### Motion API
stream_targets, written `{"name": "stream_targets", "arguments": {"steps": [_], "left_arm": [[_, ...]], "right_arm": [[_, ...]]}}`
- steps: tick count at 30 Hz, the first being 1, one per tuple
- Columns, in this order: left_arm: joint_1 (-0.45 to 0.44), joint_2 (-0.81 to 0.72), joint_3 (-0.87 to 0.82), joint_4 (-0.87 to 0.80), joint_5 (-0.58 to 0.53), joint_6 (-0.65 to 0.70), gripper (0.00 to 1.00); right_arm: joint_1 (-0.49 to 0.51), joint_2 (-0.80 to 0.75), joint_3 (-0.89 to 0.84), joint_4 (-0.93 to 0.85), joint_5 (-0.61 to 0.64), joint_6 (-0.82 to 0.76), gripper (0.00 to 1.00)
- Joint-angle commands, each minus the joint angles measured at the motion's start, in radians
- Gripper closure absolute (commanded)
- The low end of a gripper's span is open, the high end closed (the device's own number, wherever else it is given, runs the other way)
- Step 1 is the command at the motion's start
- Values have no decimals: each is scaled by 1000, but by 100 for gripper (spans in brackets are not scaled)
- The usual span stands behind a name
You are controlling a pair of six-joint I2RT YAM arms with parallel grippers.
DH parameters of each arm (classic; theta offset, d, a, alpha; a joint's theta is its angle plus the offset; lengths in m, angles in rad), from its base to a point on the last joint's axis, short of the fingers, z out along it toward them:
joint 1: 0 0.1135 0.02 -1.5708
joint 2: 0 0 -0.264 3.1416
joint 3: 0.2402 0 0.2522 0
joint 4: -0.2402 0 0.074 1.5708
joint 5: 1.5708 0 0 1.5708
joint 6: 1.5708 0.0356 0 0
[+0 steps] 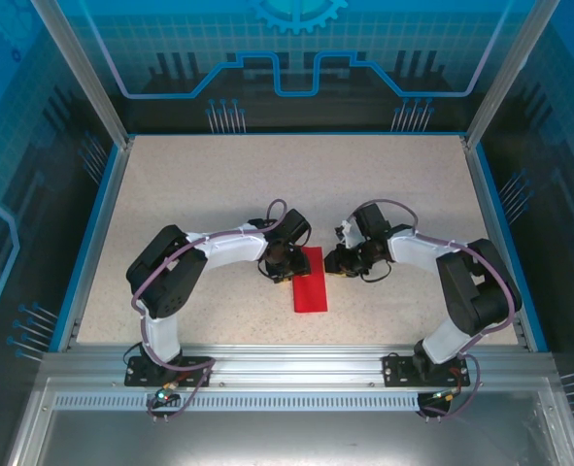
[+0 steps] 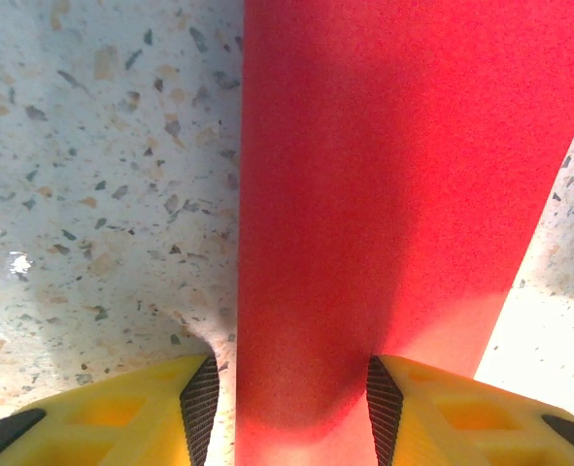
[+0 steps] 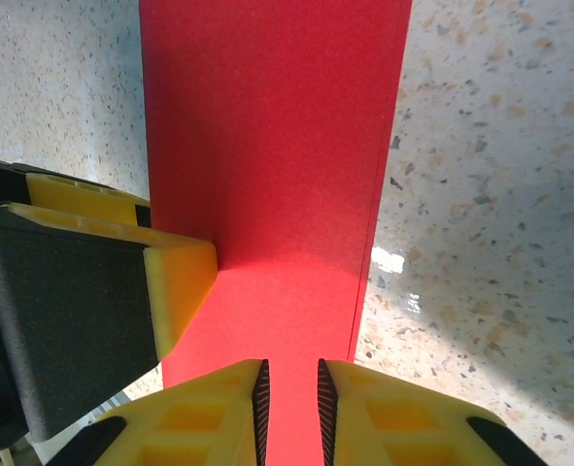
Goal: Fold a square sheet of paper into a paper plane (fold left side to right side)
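The square sheet of paper [image 1: 309, 282] lies flat on the table as a long, narrow red rectangle; a paper plane is out of view. My left gripper [image 1: 285, 264] is at the middle of its left edge. In the left wrist view it [image 2: 291, 393] stands open, its jaws straddling the left part of the red paper [image 2: 384, 175]. My right gripper [image 1: 337, 262] is at the far right edge. Low over the red sheet [image 3: 277, 146] it [image 3: 288, 398] has only a narrow gap between its jaws, with nothing in it. A yellow finger of the left gripper [image 3: 175, 282] rests on the paper's left edge.
The speckled table [image 1: 219, 194] has a blue rim, with glass walls at the back and sides. An aluminium rail [image 1: 296, 364] runs along the near edge, carrying both arm bases. Both arms bend inward toward the paper.
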Motion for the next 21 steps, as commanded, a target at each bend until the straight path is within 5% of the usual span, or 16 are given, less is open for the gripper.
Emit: {"name": "stream_targets", "arguments": {"steps": [1, 21], "left_arm": [[-19, 51, 8, 23, -9, 2, 50], [-23, 59, 17, 15, -14, 2, 50]], "right_arm": [[19, 24, 22, 8, -23, 11, 78], [57, 103, 63, -13, -18, 16, 80]]}}
